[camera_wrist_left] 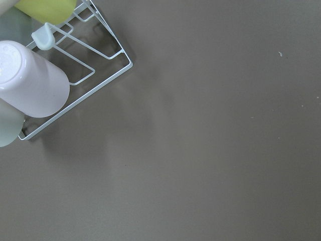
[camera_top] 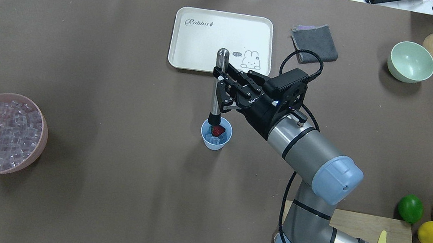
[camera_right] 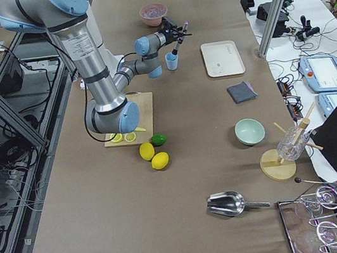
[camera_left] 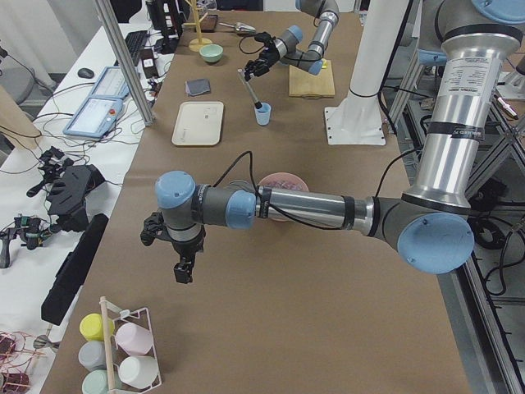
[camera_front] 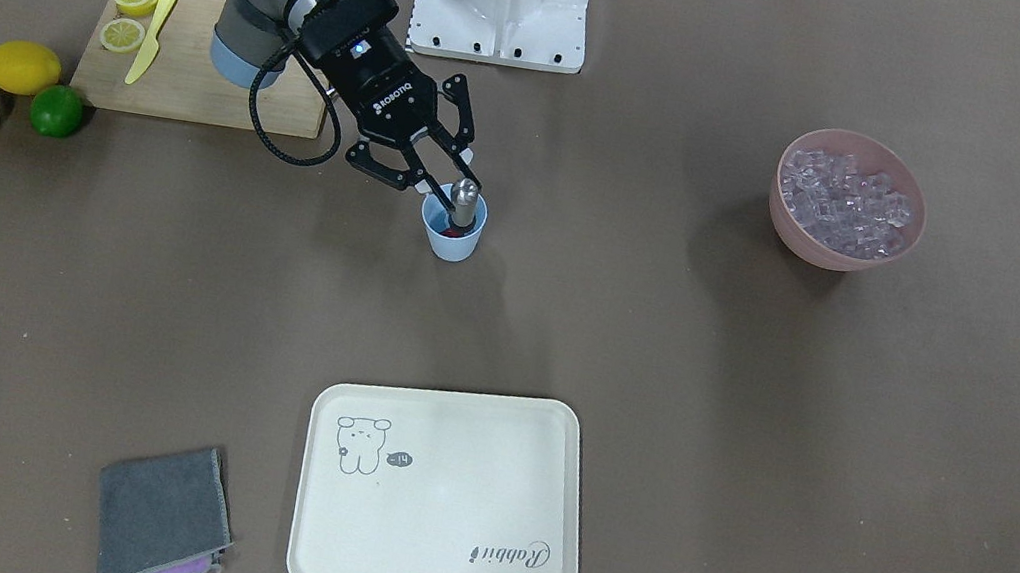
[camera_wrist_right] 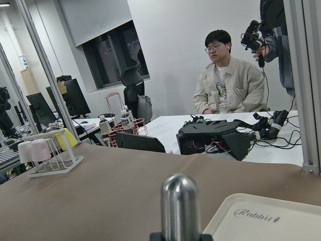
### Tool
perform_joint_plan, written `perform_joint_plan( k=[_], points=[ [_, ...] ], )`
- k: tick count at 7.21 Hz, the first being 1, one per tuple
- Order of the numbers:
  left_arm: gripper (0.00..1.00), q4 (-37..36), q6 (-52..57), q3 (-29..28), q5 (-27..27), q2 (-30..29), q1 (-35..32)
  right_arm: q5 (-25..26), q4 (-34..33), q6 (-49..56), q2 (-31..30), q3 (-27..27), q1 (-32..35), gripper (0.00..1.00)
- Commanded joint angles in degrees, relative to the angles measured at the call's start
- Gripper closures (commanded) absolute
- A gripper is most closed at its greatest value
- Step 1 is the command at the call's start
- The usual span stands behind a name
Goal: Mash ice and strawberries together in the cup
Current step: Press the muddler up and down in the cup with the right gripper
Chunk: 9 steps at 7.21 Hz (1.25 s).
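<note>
The pestle (camera_top: 221, 63) is smooth, glossy polished metal; the cup (camera_top: 215, 144) is matt light-blue plastic. The ice (camera_front: 844, 200) looks clear and glassy in a matt pink bowl (camera_front: 786, 232). Dull brown paper covers the table (camera_top: 100, 53), the cutting board (camera_front: 185, 91) is pale bare wood, the cloth (camera_front: 158, 512) grey and fuzzy.

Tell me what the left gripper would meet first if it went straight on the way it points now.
Pointing straight down, the left gripper would likely meet bare brown table cover first. Its wrist view puts the wire cup rack off to one side.
</note>
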State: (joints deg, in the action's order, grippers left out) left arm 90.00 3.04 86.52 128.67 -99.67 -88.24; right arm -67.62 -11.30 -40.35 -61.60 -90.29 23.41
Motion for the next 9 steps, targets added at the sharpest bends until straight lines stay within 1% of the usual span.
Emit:
perform_joint_plan(
  k=[1, 3, 6, 8, 9],
  points=[
    [0.02, 0.0, 0.0, 0.0, 0.0, 0.0, 0.0, 0.0, 0.2, -0.3, -0.1, 2.1, -0.5, 1.00],
    [0.02, 0.0, 0.0, -0.1, 0.0, 0.0, 0.0, 0.2, 0.3, -0.4, -0.1, 3.6, -0.9, 1.00],
    [0.02, 0.0, 0.0, 0.1, 0.0, 0.0, 0.0, 0.2, 0.4, -0.4, 0.7, 2.8, -0.4, 1.00],
    [0.02, 0.0, 0.0, 0.3, 0.0, 0.0, 0.0, 0.0, -1.1, -0.5, 0.8, -2.8, 1.4, 1.00],
    [0.02, 0.0, 0.0, 0.4, 0.1, 0.0, 0.0, -0.1, -3.4, -0.6, 0.9, -5.6, 2.2, 1.00]
  ],
)
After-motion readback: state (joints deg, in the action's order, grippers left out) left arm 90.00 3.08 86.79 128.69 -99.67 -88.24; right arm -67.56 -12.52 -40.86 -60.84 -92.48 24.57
